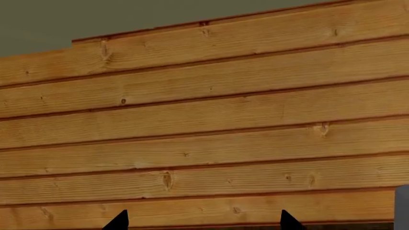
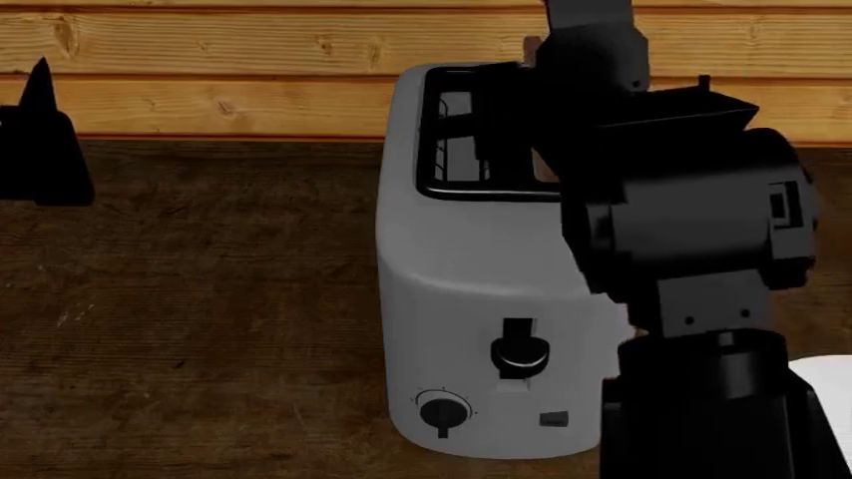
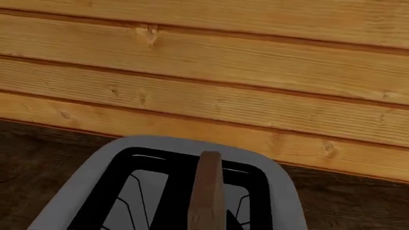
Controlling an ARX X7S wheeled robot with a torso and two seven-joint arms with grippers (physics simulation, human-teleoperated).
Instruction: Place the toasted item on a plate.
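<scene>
While the left wrist view shows little beyond the plank wall (image 1: pixel 204 120), two dark fingertips (image 1: pixel 118 221) stand well apart at its lower edge with nothing between them, so the left gripper (image 1: pixel 203 223) is wide and empty, taking no part in the job for now.

From the head view, the grey toaster (image 2: pixel 466 329) stands on the dark wooden table (image 2: pixel 187 319), with the right arm (image 2: pixel 692 249) reaching over its top slots and hiding much of them. A white sliver at the lower right edge is most likely the plate (image 2: pixel 828 384), just beside the toaster and bare as far as can be seen.

Through the right wrist view, the toast (image 3: pixel 208 191) stands upright on edge above the toaster's slot, its lower part cut off by the frame. The right gripper's fingertips show at the lower edge, one on each side of the slice, so it grips the slice.

Judging by this, the toast is at most partly lifted; carrying it across and laying it on the plate remain.
</scene>
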